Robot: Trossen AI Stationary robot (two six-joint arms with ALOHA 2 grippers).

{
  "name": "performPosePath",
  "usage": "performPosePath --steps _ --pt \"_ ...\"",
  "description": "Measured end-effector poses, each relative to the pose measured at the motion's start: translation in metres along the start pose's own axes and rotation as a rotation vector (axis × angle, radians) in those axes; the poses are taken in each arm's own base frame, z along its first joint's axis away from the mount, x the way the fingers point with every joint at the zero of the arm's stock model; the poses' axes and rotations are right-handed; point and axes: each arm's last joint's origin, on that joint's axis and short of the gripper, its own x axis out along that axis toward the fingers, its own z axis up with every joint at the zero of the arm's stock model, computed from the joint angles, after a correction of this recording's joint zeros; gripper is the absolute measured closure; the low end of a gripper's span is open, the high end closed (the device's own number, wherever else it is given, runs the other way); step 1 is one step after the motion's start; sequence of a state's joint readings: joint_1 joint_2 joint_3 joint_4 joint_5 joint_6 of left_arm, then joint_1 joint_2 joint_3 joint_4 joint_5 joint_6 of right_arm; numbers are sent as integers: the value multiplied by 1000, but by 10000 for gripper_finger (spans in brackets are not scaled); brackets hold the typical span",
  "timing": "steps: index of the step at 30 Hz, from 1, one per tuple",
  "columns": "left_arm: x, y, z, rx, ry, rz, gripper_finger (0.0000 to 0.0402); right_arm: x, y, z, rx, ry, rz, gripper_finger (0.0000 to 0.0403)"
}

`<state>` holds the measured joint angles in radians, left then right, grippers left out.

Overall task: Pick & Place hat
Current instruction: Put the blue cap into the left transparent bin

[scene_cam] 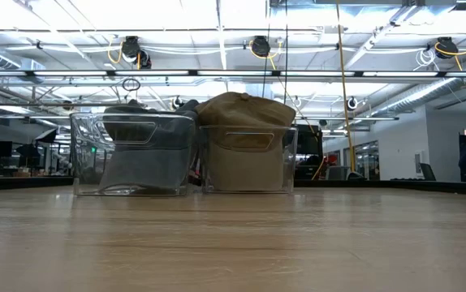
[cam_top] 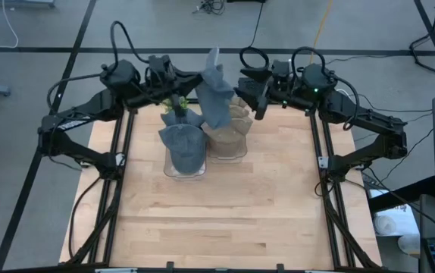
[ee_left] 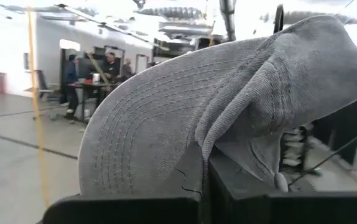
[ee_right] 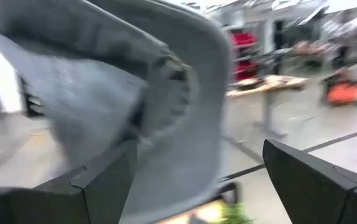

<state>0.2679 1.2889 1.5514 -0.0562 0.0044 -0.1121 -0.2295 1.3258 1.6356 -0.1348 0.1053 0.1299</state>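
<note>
A grey corduroy cap (cam_top: 216, 92) is held high over the far middle of the table, above two clear bins. My left gripper (ee_left: 203, 193) is shut on it, and in the high view it sits at the cap's left side (cam_top: 199, 85). My right gripper (cam_top: 257, 102) is just right of the cap. Its fingers are wide open (ee_right: 191, 180), and the cap (ee_right: 135, 93) fills the view in front of one of them. I cannot tell whether that finger touches the cap. The left bin (cam_top: 183, 155) holds grey caps and the right bin (cam_top: 231, 136) holds tan caps. My left gripper pinches a fold of the cap's crown (ee_left: 211, 149) between its two shut fingers, close to where the stitched brim (ee_left: 135, 130) begins. The cap stands up past the fingers, with the brim spread to one side and the crown bunched on the other. It is lifted clear of the bins and the table.
In the low view the grey-cap bin (scene_cam: 135, 154) and the tan-cap bin (scene_cam: 248, 146) stand side by side at the far part of the wooden table (cam_top: 217, 220). Black rails run along the table's left and right edges. People stand in the room beyond.
</note>
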Motion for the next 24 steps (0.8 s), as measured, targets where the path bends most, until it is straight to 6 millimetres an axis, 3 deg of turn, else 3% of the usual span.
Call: performPosePath --steps 5,11,24 --pt "9 -2 -3 28 0 143 401 0 6 -1 124 32 151 69" --pt "8 -2 -2 20 -22 280 401 -1 11 -2 140 40 178 69" --pt "17 -9 -9 -12 -33 282 401 6 11 -5 115 22 180 69"
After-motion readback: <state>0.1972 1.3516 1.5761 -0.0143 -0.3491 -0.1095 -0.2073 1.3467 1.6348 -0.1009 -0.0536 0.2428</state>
